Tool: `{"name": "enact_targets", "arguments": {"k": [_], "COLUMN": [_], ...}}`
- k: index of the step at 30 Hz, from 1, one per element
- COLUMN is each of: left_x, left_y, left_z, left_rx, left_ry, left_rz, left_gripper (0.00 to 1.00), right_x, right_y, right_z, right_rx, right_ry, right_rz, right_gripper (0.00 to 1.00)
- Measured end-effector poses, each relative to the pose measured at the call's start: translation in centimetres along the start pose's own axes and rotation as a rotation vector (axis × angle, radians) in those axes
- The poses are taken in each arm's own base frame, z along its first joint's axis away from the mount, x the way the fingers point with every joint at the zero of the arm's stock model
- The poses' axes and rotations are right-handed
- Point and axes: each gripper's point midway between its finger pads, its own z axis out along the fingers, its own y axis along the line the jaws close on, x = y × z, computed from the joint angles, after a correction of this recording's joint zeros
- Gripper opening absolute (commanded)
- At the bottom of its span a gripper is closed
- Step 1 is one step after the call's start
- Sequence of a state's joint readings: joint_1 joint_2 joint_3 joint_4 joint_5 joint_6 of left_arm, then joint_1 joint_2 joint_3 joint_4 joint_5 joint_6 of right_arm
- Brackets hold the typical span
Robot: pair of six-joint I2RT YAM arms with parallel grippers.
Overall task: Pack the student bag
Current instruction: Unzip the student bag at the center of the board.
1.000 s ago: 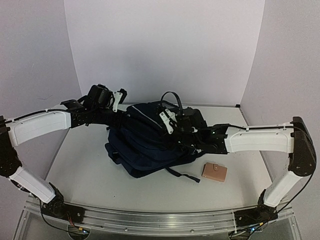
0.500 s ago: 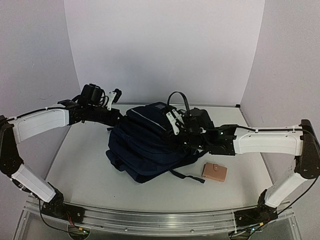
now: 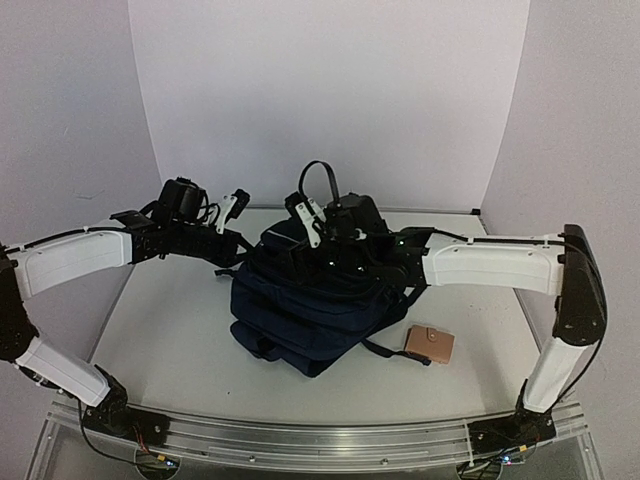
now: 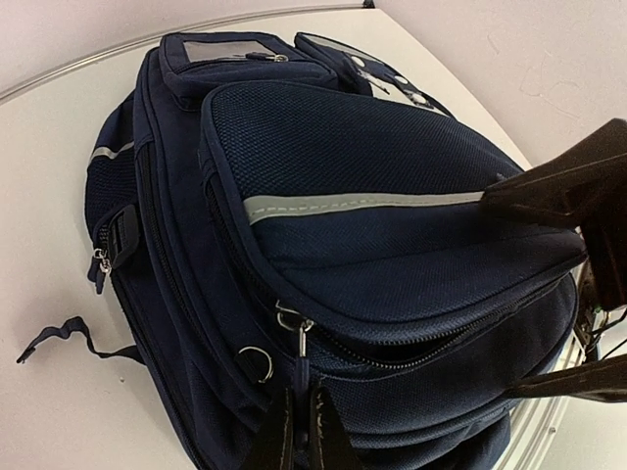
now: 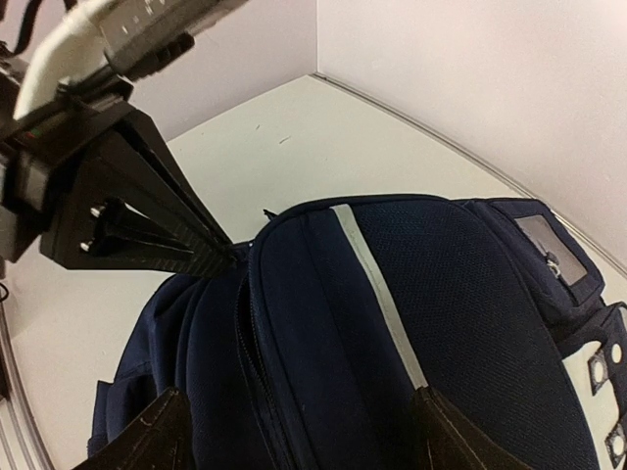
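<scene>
The student bag (image 3: pixel 310 310) is a navy backpack lying in the middle of the table, also seen in the left wrist view (image 4: pixel 343 196) and the right wrist view (image 5: pixel 392 323). My left gripper (image 3: pixel 238 260) is at its left side, shut on a dark zipper pull (image 4: pixel 297 377) of a zip that gapes slightly. My right gripper (image 3: pixel 318 248) hangs over the bag's raised top, open. Its fingers (image 5: pixel 147 441) stand wide apart on either side of the pocket with the grey reflective strip (image 5: pixel 377 284). Nothing is held between them.
A small tan wallet (image 3: pixel 429 345) lies on the table to the right of the bag. A loose dark strap (image 4: pixel 69 338) trails from the bag's side. White walls close the table at the back and both sides.
My right gripper has opened and moved left and back over the bag's top. The bag has shifted a little to the right. My left gripper stays shut on the zipper pull.
</scene>
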State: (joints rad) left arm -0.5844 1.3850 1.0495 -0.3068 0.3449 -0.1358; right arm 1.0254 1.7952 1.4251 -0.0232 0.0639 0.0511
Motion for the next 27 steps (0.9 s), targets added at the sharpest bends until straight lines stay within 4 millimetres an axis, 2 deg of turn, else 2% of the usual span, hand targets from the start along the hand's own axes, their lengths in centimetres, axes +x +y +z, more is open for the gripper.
{"name": "enact_targets", "arguments": {"k": [2,4,8,14,15,22,27], "left_x": [0.0,0.0,0.0,-0.1,-0.2,-0.9,-1.6], "left_y": [-0.1,-0.1,0.0,0.8,1.0,2.3,3.6], "left_z": [0.0,0.0,0.0,-0.1,-0.1,-0.3,0.9], "left_rx": [0.002,0.001,-0.003,-0.051,-0.063,-0.08,-0.007], "left_ry": [-0.001,-0.001,0.0,-0.008,-0.011,-0.029,-0.019], "left_rz": [-0.002,-0.003,-0.003,-0.018,-0.023,-0.076,-0.124], "left_gripper": [0.0,0.0,0.0,0.0,0.0,0.0,0.0], "right_x": [0.8,1.2,0.7,-0.4,-0.4,-0.3,-0.2], "right_y": [0.0,-0.3,-1.0,-1.3,-1.2,-0.9,-0.4], "right_z": [1.1,1.8,2.3,2.1,2.0,2.1,1.4], "right_rx": [0.013,0.036,0.083,0.113,0.116,0.103,0.06], "right_ry": [0.024,0.038,0.032,0.009,0.008,-0.002,-0.018], "right_rz": [-0.008,-0.015,-0.027,-0.034,-0.035,-0.064,-0.084], "right_gripper": [0.69,0.61,0.48,0.05,0.01,0.0,0.0]}}
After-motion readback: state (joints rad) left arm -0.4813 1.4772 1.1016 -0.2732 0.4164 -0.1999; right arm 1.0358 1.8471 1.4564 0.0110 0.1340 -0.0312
